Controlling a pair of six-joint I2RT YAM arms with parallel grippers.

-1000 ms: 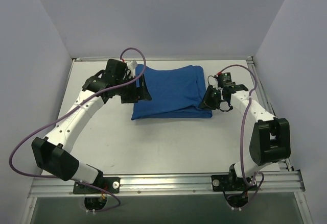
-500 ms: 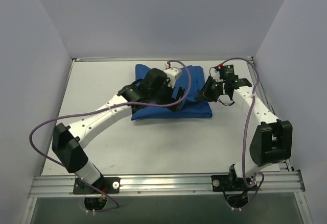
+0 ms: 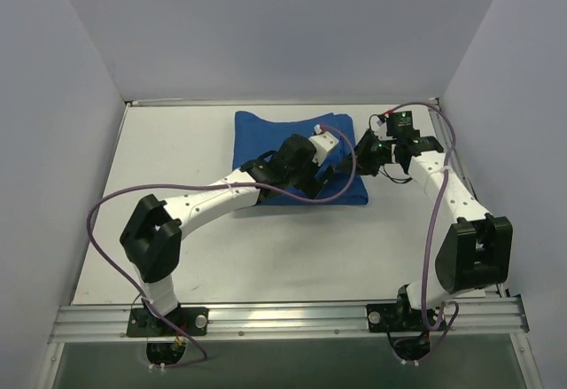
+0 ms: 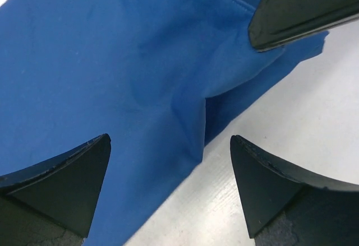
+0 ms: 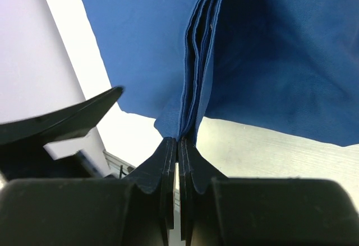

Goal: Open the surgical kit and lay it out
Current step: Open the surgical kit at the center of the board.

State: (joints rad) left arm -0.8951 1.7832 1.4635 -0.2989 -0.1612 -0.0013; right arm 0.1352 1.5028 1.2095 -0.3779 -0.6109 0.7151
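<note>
While the right gripper (image 5: 177, 143) pinches the blue cloth wrap (image 5: 140, 33), the left gripper (image 4: 169, 140) hangs spread above its right half.

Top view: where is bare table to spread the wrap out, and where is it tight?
Bare table runs between the blue wrap and the arm bases, widest at the centre and right. A second patch lies between the wrap and the left wall. Tight: the wrap's right edge, where the right gripper pinches it and the open left gripper hovers.
</note>
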